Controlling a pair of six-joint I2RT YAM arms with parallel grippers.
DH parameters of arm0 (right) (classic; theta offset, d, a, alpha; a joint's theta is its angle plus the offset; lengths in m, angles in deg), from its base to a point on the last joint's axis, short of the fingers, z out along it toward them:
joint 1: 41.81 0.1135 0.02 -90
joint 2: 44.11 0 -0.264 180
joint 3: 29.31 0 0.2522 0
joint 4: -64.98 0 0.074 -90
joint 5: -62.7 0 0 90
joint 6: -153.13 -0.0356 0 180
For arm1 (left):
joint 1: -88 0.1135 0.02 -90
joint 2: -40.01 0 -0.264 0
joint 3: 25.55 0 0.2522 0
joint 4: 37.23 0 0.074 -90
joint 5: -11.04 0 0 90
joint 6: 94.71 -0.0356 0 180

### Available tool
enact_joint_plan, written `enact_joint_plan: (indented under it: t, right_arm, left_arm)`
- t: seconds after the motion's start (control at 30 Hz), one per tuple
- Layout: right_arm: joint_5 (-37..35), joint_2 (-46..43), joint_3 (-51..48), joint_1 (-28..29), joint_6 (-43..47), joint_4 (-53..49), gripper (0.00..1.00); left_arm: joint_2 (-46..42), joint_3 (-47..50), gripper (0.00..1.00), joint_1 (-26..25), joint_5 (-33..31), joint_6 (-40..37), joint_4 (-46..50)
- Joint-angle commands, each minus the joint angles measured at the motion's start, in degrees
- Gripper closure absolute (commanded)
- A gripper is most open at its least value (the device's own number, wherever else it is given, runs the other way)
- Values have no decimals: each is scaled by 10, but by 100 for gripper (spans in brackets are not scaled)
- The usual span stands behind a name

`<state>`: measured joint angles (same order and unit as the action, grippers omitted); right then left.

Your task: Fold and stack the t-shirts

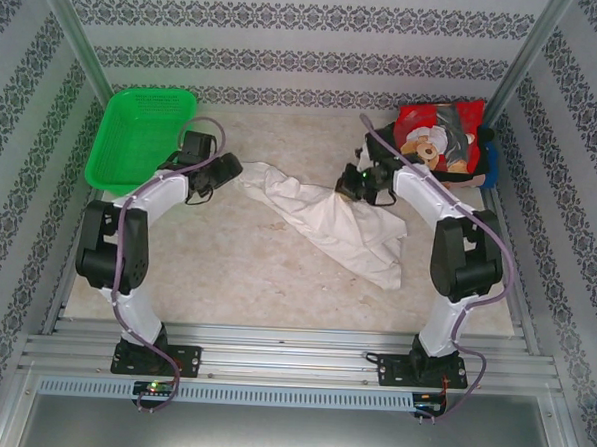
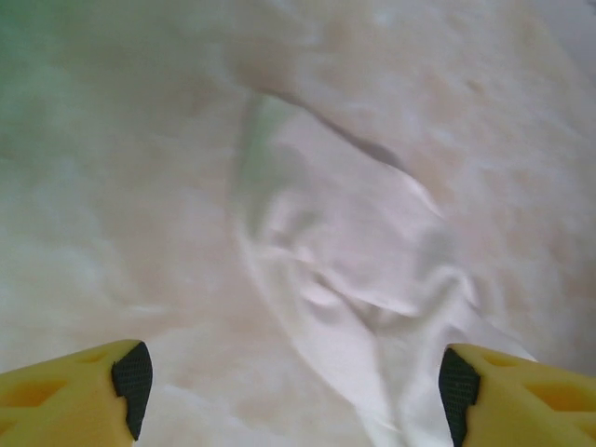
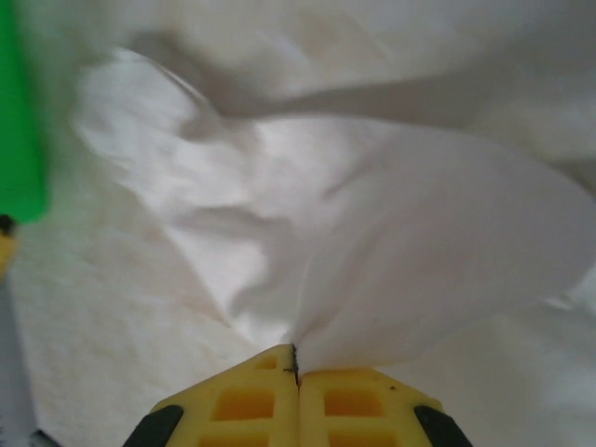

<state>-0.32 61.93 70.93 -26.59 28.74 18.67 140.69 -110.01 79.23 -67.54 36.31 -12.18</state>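
Yellow fingers of the right gripper are pressed tight together, and a bit of the white shirt is pinched between them. The cloth spreads out from that pinch, soft and full of wrinkles.

The left gripper has its fingers wide apart and holds nothing. A pointed end of the white shirt lies on the table below it.

Seen from above, the left gripper sits just right of the green basket. The white shirt lies further right of the basket, crumpled into a long slanted heap on the table. Far to the right of the basket, at the back, sits a folded red shirt with a teddy bear on it. A blue shirt peeks out beside it.
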Motion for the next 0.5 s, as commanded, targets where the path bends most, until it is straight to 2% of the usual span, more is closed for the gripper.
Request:
enact_joint_plan:
  t: [0.0, 0.17, 0.3, 0.47]
  right_arm:
    - [68, -22, 99, -2, -14, 9, 100]
    - [139, -15, 201, 8, -38, -20, 100]
    - [188, -26, 257, 19, -63, -59, 100]
    - [231, -67, 252, 36, -69, -81, 100]
  left_arm:
    - [-52, 13, 12, -24, 35, -40, -49]
    - [-123, 43, 8, -28, 27, -44, -70]
    - [-183, 55, 7, -28, -4, -62, -57]
    - [-250, 77, 4, -27, -67, -82, -38]
